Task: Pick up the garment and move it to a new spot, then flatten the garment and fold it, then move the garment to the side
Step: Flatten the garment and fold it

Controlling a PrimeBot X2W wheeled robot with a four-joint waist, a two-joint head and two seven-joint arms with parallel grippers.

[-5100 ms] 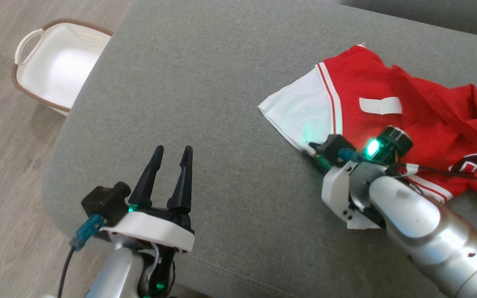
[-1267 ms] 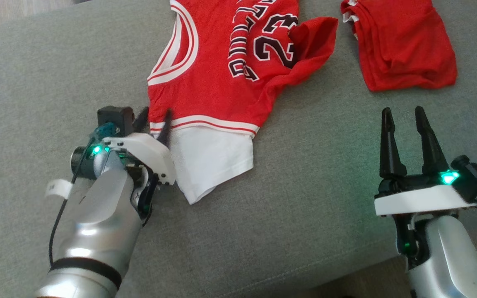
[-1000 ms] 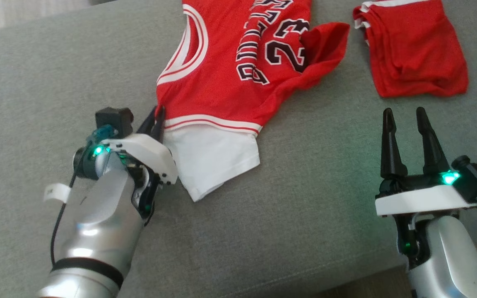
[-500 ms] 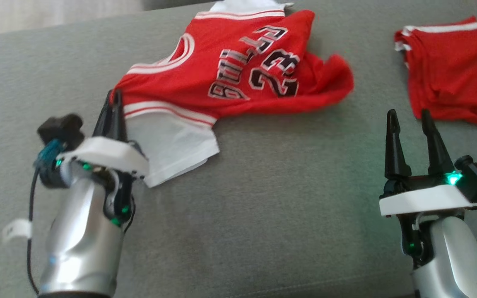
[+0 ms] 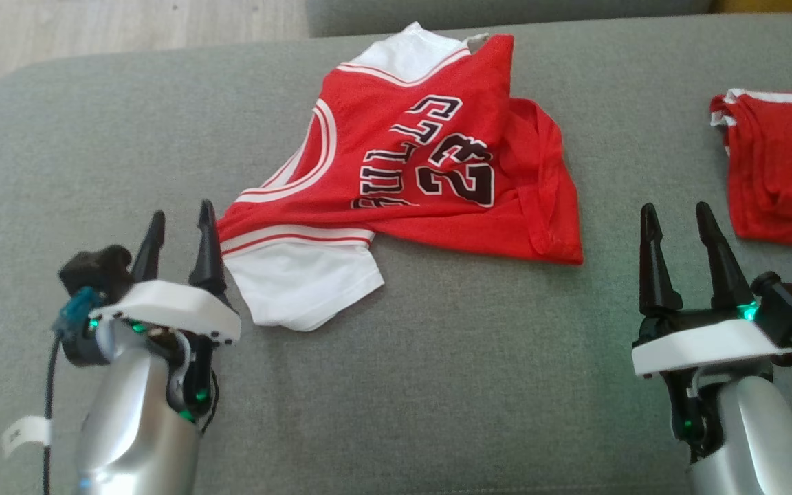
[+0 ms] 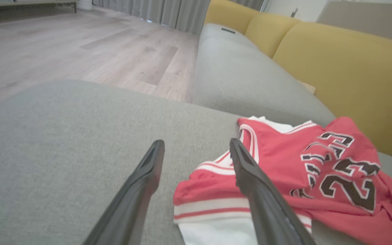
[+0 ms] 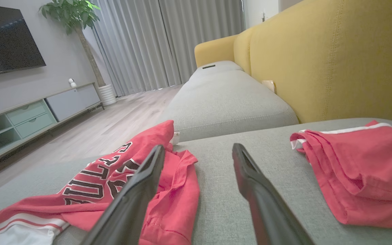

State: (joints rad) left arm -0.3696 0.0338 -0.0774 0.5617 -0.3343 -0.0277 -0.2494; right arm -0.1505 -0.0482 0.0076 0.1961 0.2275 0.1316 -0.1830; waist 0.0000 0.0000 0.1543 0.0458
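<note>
The garment (image 5: 430, 172) is a red jersey with white sleeves and the number 23; it lies crumpled on the grey sofa cushion (image 5: 437, 357). In the wrist views the garment (image 6: 318, 170) (image 7: 114, 190) spreads across the cushion. My left gripper (image 5: 179, 223) (image 6: 196, 149) stands open just left of the sleeve's red-and-white hem, holding nothing. My right gripper (image 5: 671, 213) (image 7: 197, 151) is open at the lower right, apart from the jersey, with bare cushion between its fingers.
A second red garment (image 5: 781, 179) (image 7: 356, 170), folded, lies at the right edge of the cushion. Yellow sofa backrest (image 7: 335, 61) rises behind. Another grey cushion (image 7: 226, 98) lies beyond, wooden floor (image 6: 63, 51) to the left.
My left gripper has let go of the jersey's sleeve hem and opened; the jersey now lies loose. The camera has tilted, shifting the whole picture downward. The right gripper stayed open.
</note>
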